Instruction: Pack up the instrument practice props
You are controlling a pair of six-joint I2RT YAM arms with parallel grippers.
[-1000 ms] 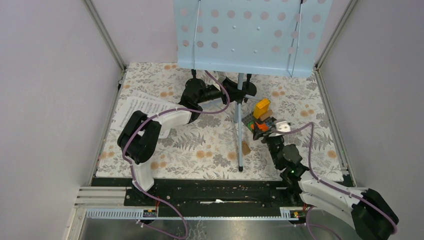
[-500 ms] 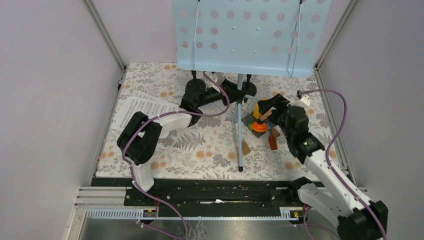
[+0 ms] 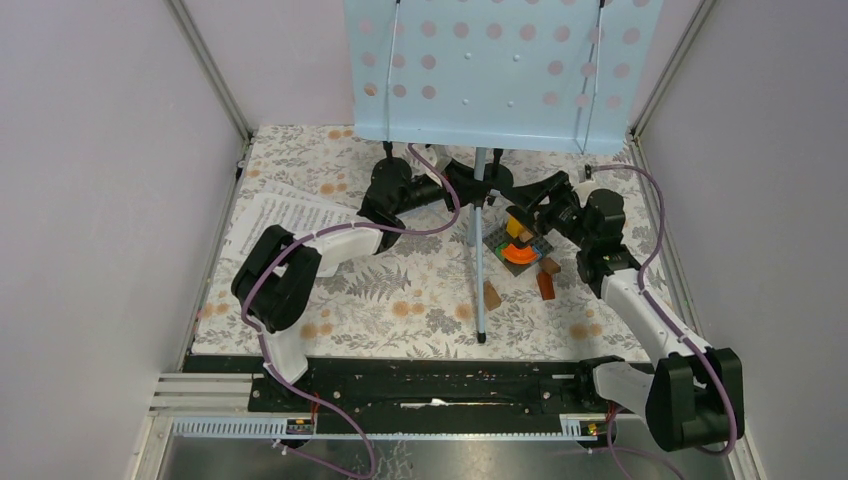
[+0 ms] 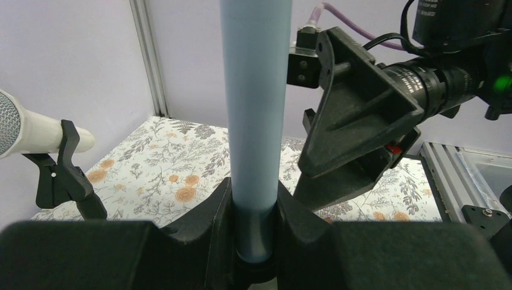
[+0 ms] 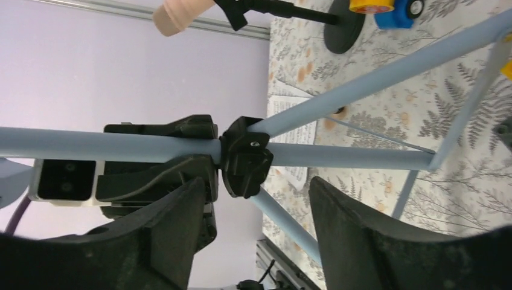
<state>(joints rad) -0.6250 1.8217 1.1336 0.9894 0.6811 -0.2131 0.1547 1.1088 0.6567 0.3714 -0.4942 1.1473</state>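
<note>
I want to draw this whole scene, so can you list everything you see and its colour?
music rack: one, light blue with holes, standing on tripod legs at the back.
sheet-music pages: a few, white, lying on the left.
white microphone: one, clipped in a holder.
pink microphone: one, clipped in a holder.
mic holders: two, black.
toy blocks: small pile, orange and yellow, right of the rack's pole.
wooden blocks: about three, brown, beside the toy pile.
mat: one, floral, under everything.
left gripper: black, shut on the rack's pole.
right gripper: black, open, beside the tripod's joint.
</note>
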